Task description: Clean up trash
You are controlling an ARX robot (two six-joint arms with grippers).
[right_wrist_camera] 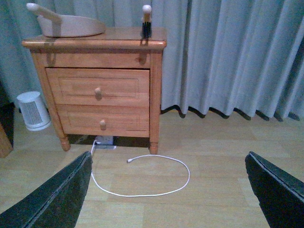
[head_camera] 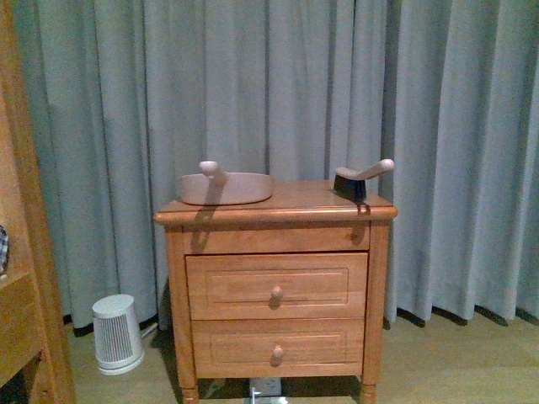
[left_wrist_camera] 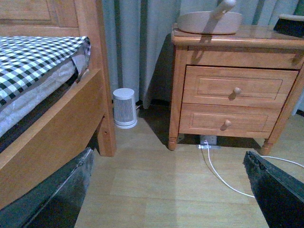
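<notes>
- No trash shows around the nightstand point(head_camera: 278, 252); weight and grip point cannot be judged.
- Left gripper point(left_wrist_camera: 167, 156) and right gripper point(right_wrist_camera: 167, 156): fingers wide apart, empty.

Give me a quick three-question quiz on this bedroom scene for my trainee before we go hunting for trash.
1. True or false: the beige plastic dustpan sits on top of the wooden two-drawer nightstand.
2. Multiple choice: the thin white cable lies A) on the floor, B) on the nightstand top, C) in the dustpan.
3. Fill in: in the front view, the small white ribbed appliance stands on the floor to the nightstand's ____.
Key: 1 true; 2 A; 3 left.
</notes>
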